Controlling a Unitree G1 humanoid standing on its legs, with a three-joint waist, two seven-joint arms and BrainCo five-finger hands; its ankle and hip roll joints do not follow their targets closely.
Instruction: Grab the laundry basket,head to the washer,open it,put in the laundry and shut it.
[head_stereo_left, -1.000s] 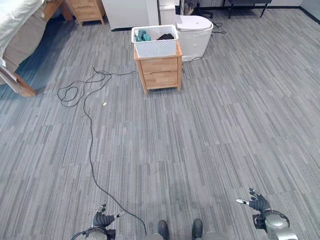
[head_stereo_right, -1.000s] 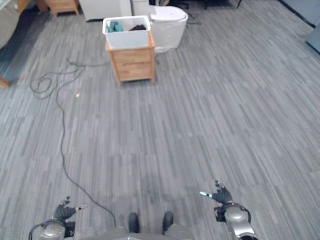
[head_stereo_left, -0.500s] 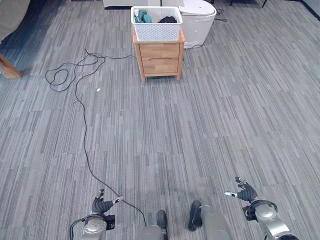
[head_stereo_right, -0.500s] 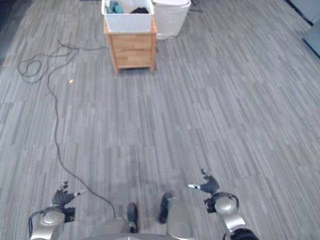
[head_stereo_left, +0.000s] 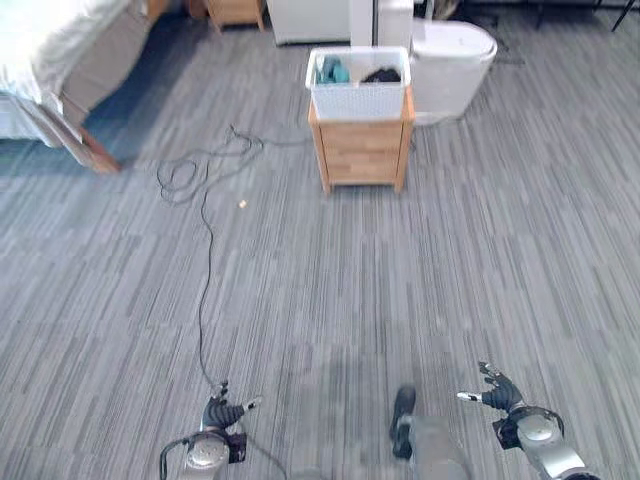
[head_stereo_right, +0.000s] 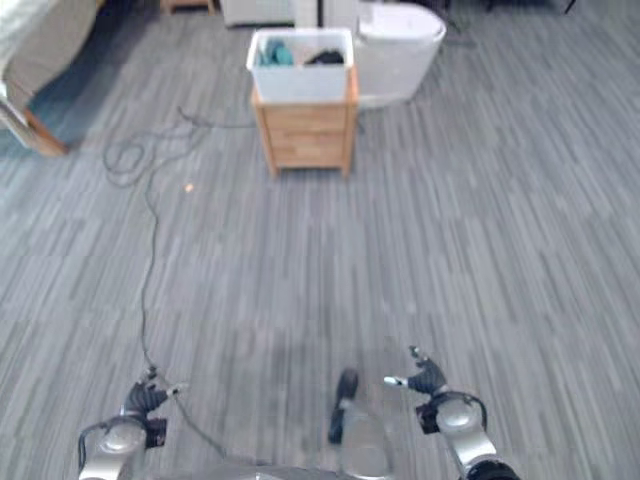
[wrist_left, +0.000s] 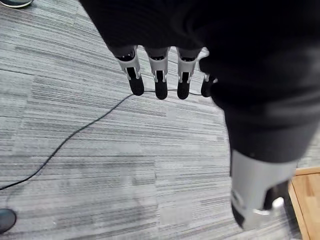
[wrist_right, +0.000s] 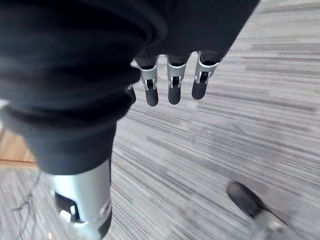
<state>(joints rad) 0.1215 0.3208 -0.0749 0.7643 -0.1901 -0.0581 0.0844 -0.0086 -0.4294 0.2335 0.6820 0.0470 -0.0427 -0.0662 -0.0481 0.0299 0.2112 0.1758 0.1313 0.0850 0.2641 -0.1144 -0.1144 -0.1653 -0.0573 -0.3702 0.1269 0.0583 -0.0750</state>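
White basket (head_stereo_left: 359, 82) of clothes (head_stereo_left: 381, 74) tops a wooden cabinet (head_stereo_left: 362, 147) across bare carpet (head_stereo_left: 400, 270); left hand (head_stereo_left: 224, 413) and right hand (head_stereo_left: 499, 397) hang loose-fingered, empty.

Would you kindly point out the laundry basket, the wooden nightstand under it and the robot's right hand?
laundry basket (head_stereo_left: 360, 98): left eye view, front wall.
wooden nightstand (head_stereo_left: 363, 160): left eye view, drawer front.
right hand (head_stereo_left: 503, 396): left eye view, palm.

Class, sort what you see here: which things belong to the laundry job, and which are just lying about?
Belongs to the job:
- white perforated plastic laundry basket, holding teal and dark clothes
- left hand and right hand, both empty

Just lying about:
- small wooden two-drawer cabinet under the basket
- white toilet
- bed with white bedding
- small yellow scrap on the floor
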